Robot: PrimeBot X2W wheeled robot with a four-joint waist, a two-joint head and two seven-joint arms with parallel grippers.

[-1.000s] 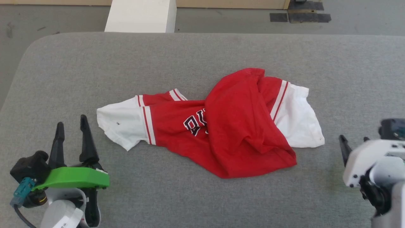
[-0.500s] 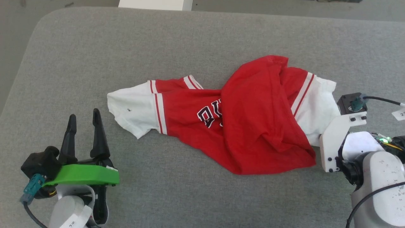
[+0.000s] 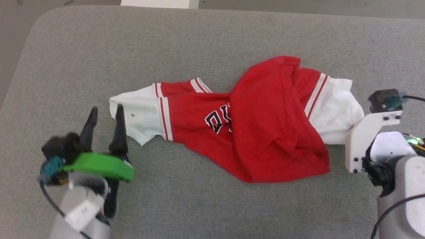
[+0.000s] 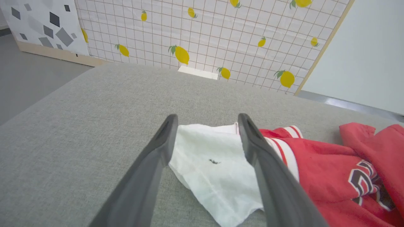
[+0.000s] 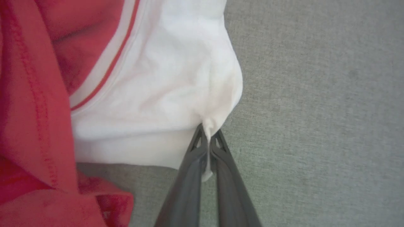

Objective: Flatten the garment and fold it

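— Nearest me on the right, my right jaws are clenched on the garment (image 5: 31, 94). The two dark fingers (image 5: 189, 176) meet on a pinch at the edge of its white right sleeve (image 5: 157, 78), and the cloth puckers to a little peak between their tips.

— And the left side?

— My left jaws stand released, grasping nothing. Their fingers (image 3: 118, 129) are spread apart at the outer edge of the white left sleeve (image 3: 136, 119). From the wrist, that sleeve shows in the gap between them. Whether a tip touches the cloth I cannot tell.

— Where does the garment lie?

— On the grey fabric tabletop (image 3: 99, 49), about the middle, stretched crosswise between my two arms. It is crumpled, not flat. The left sleeve lies spread out, with red-and-white striped trim (image 3: 162, 114) where it joins the red body. A few black, white-outlined letters (image 3: 219, 121) show next to that. Then a large fold of red cloth lies over the rest of the front, heaped toward my right. The right sleeve pokes out from under that fold and reaches to my white wrist bracket (image 3: 365, 139).

— And beyond it?

— The tabletop runs on to its far rounded edge. Past that, a white block (image 3: 159, 3) stands on the grey floor (image 3: 8, 39). From the left wrist I also see a wall panel (image 4: 221, 31) with a white grid printed with yellow lemons.
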